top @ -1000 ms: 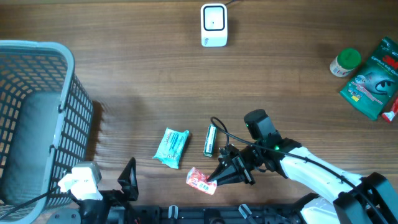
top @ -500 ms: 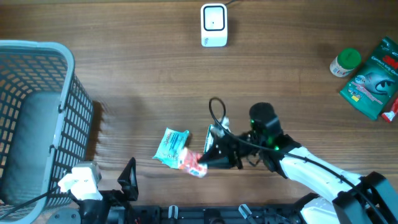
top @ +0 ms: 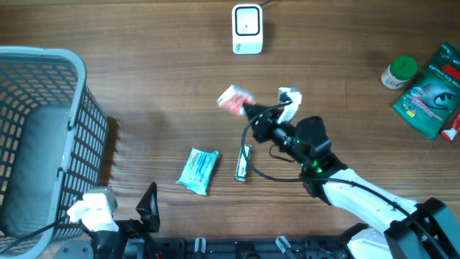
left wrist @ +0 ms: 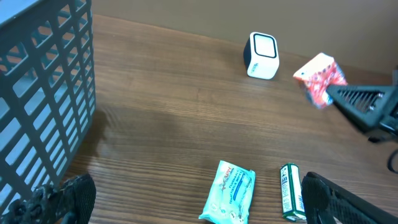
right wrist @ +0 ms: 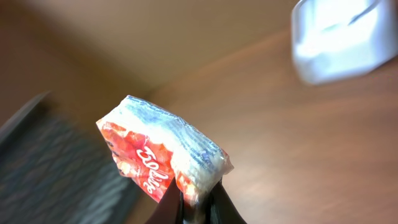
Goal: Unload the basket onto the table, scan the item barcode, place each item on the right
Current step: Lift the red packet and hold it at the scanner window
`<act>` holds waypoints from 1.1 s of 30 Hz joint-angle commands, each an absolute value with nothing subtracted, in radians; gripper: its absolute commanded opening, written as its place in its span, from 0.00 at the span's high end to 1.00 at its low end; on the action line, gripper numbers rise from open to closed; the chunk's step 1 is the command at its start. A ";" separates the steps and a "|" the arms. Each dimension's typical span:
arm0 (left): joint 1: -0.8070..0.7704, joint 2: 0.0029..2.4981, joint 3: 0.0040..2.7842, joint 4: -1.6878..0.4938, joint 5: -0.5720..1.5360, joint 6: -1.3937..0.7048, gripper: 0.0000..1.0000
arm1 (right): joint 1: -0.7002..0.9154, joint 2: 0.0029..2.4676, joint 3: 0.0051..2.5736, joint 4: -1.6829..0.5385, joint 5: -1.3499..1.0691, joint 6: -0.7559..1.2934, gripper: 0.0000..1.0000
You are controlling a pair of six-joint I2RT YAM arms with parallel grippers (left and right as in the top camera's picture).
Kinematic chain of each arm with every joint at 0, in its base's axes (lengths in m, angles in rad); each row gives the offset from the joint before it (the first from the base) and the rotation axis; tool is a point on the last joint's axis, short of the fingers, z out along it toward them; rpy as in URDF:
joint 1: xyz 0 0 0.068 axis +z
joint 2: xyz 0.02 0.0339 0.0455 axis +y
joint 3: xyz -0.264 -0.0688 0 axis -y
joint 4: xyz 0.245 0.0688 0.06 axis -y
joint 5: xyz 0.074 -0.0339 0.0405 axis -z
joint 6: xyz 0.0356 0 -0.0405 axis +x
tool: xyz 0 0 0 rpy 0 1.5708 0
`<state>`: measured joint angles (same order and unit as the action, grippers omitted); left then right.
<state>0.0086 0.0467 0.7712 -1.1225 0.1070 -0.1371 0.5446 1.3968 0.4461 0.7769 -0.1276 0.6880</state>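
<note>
A small red-and-white packet (top: 233, 99) hangs above the table, pinched at one edge by my right gripper (top: 248, 108), which is shut on it. The same packet (right wrist: 163, 154) fills the right wrist view, with the fingertips (right wrist: 173, 202) clamped on its lower edge, and the packet (left wrist: 319, 78) also shows in the left wrist view. The white barcode scanner (top: 246, 29) stands at the back of the table, beyond the packet; it appears blurred as scanner (right wrist: 339, 40). My left gripper (left wrist: 193, 199) stays open and raised at the front left, holding nothing.
A teal wipes packet (top: 198, 170) and a green tube (top: 243, 163) lie on the table in front. A grey basket (top: 50, 137) stands at the left. At the far right are a green-lidded jar (top: 398, 72) and a green pouch (top: 430, 91).
My right gripper has lifted the red-and-white packet from the front of the table and carried it back toward the scanner. The left arm has not moved.
</note>
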 commanded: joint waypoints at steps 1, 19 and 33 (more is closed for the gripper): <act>0.014 0.041 0.770 -1.120 0.123 -0.142 0.00 | 0.545 1.414 0.583 0.753 0.274 0.388 0.92; 0.014 0.041 0.770 -1.120 0.122 -0.142 0.00 | 0.463 2.165 1.567 0.483 0.342 0.190 0.90; 0.014 0.041 0.770 -1.120 0.122 -0.143 0.00 | 0.414 2.295 1.567 0.445 0.184 0.471 0.88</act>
